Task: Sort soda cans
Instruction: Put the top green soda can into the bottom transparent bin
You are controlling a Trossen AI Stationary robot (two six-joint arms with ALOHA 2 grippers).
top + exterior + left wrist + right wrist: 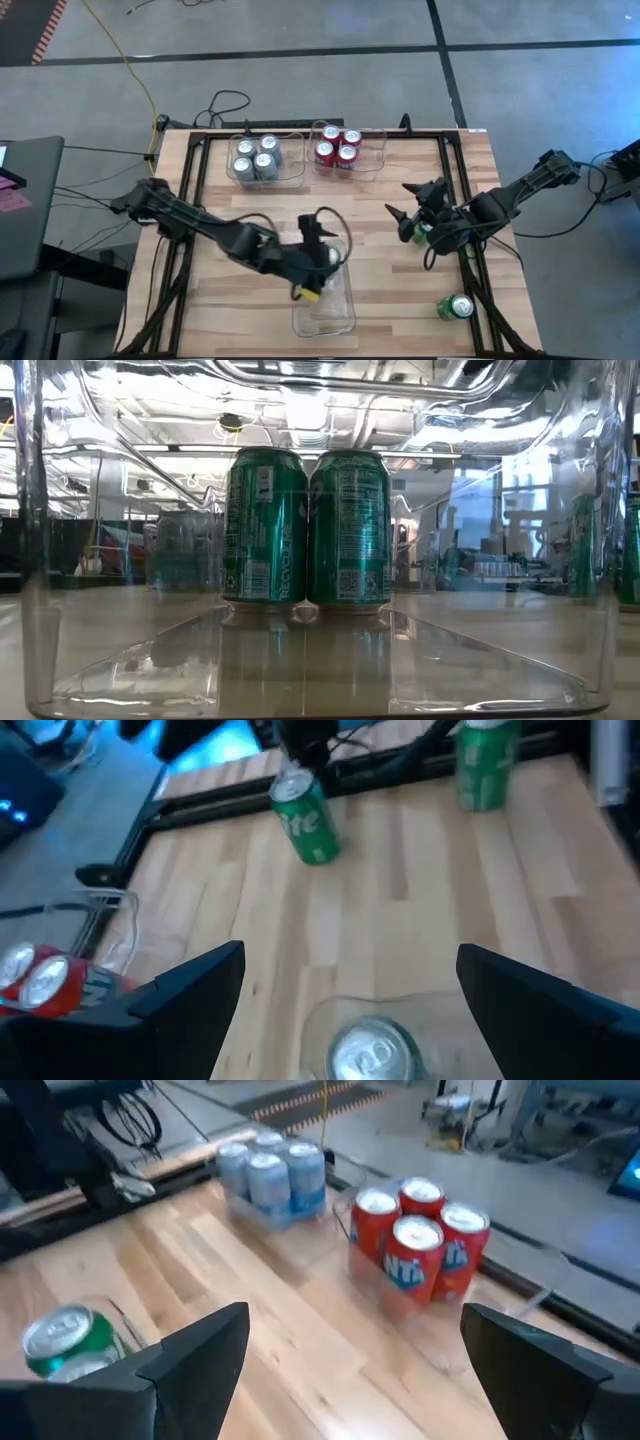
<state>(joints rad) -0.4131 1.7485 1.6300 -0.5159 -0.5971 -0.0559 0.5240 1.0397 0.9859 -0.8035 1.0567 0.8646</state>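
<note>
Left gripper [318, 232], fingers spread, over green cans [305, 530] in bin [345, 310] at 6 o'clock; right gripper [405, 205], fingers spread, should drop squarely on upright green can [422, 232] at 3 o'clock w/o tipping it.

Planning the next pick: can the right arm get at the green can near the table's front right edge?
Probably yes: the right gripper is open and the green can stands alone on bare wood nearby.

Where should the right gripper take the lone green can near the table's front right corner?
Grip its round side wall at mid-height, coming from above: the green can seems to stand upright, silver top up, with nothing close beside it.
</note>
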